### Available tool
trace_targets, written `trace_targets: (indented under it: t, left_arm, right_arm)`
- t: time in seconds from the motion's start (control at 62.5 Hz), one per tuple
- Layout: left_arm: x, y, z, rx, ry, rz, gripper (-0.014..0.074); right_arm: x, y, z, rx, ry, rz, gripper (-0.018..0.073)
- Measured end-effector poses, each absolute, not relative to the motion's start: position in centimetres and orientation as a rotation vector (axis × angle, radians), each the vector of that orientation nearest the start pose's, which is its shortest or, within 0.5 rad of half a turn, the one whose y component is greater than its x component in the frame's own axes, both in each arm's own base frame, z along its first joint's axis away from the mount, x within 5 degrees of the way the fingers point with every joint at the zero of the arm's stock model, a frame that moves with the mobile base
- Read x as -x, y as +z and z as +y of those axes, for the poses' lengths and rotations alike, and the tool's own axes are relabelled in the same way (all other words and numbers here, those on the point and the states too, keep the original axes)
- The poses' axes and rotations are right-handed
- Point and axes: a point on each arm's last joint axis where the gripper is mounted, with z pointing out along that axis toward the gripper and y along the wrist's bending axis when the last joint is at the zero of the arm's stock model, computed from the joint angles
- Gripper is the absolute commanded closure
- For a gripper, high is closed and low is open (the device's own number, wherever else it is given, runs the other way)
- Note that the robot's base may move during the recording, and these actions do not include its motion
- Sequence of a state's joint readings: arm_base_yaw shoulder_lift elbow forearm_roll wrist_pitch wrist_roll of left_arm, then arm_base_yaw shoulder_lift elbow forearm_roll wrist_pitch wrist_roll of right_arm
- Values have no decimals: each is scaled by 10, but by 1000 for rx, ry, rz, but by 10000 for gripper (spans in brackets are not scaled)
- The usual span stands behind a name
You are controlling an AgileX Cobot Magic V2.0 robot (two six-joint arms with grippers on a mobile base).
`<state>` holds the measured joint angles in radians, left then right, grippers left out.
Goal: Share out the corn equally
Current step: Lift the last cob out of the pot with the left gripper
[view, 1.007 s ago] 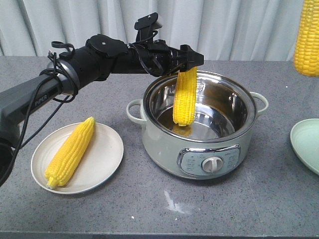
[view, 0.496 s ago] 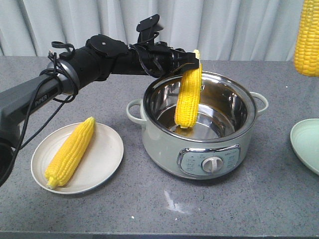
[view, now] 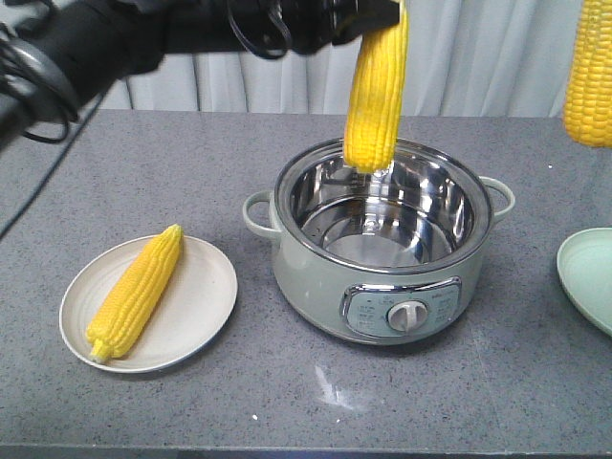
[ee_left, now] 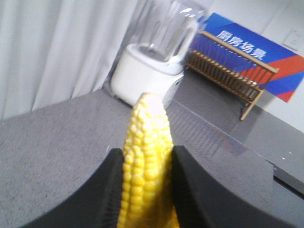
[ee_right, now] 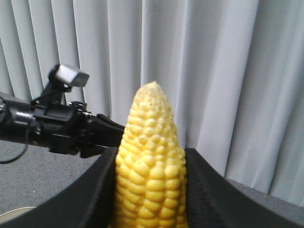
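Exterior front-facing: first cob [view: 375,96] hangs upright above pot [view: 306,277].
Left gripper [ee_left: 145,190]: fingers clamp first cob.
Right gripper [ee_right: 149,199]: fingers clamp second cob [ee_right: 149,137].
White plate [view: 206,311]: third cob [view: 134,292] lying.

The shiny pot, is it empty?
Empty. The pale green steel-lined pot shows only bare metal inside; the yellow corn cob hangs above it.

The pot [view: 316,287] stands mid-frame on the table [view: 287,402], and a plate [view: 196,306] at lower left carries one cob [view: 134,292]. A second cob [view: 376,91] hangs upright above the pot's rear rim. A third cob [view: 588,76] hangs at upper right over a second plate [view: 588,277], with a curtain [view: 478,57] behind.
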<state>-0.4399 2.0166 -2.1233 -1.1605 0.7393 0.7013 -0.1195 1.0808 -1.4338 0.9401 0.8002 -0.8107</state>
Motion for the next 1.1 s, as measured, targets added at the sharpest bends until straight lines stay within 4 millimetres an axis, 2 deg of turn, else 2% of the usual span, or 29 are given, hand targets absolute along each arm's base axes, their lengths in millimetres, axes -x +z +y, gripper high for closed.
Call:
trace_targets:
  t: [0.112, 0.224, 0.352, 0.48, 0.576, 0.736, 1.103]
  left_arm:
    - [-372, 450, -241, -732, -1090, 1694, 605]
    - [-347, 468, -229, -836, -1026, 1735, 605]
    - [-321, 482, -213, -902, -917, 1845, 605]
    - [-305, 486, -197, -908, -788, 1984, 605]
    - [-296, 486, -187, -891, -720, 2088, 605]
    - [-290, 489, -179, -802, -693, 2161, 605]
    - [-290, 489, -178, -767, -694, 2178, 604]
  right_arm:
    - [-197, 509, 30, 409, 393, 1625, 565]
    - [-196, 508, 31, 419, 400, 1633, 565]
    - [-195, 506, 32, 445, 416, 1653, 565]
    - [-192, 501, 36, 497, 451, 1693, 565]
    - [-189, 498, 39, 540, 480, 1727, 565]
    - [-184, 492, 43, 608, 523, 1777, 565]
    - [-182, 490, 44, 633, 540, 1795, 565]
